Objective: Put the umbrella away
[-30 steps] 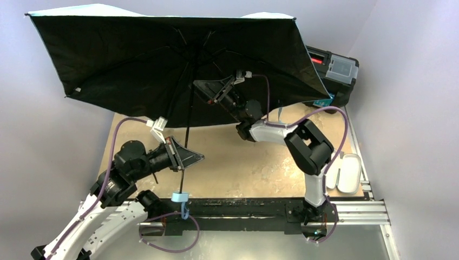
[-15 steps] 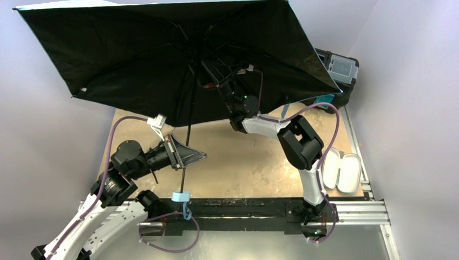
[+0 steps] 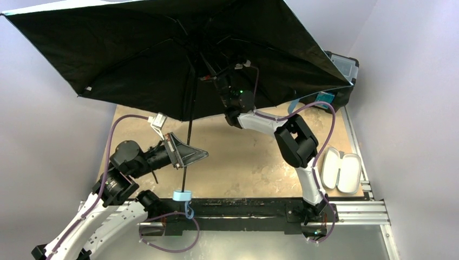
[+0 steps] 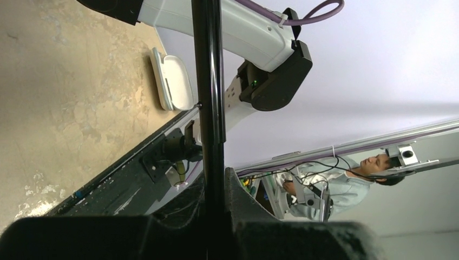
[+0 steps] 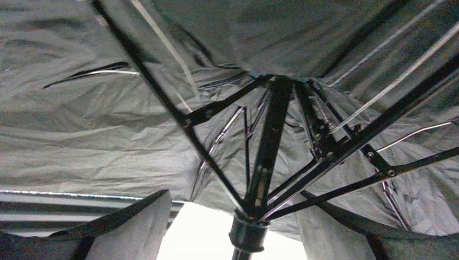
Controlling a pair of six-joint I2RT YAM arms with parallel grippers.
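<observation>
While the left arm reaches up from the near-left corner, the left gripper point(image 3: 189, 156) is clamped tight around the thin black shaft point(image 4: 208, 108) of the compact folding umbrella point(image 3: 135, 54). The umbrella is fully open and held aloft, well clear of the worn tan tabletop point(image 3: 243, 157). Its fabric canopy, black inside with a sliver of light blue outside showing at the top edge, spreads over the far side of the table. The pale blue handle point(image 3: 183, 196) hangs below that gripper, near the black front rail point(image 3: 243, 208). Further right, the right gripper point(image 3: 215, 81) is raised under the canopy where the metal ribs point(image 5: 346, 146) meet. Its fingers point(image 5: 138, 225) are spread wide to either side of the shaft, holding nothing. At the far right lie an open white oblong case point(image 3: 341, 170) and, behind it, a black toolbox with a clear lid point(image 3: 343, 67).
</observation>
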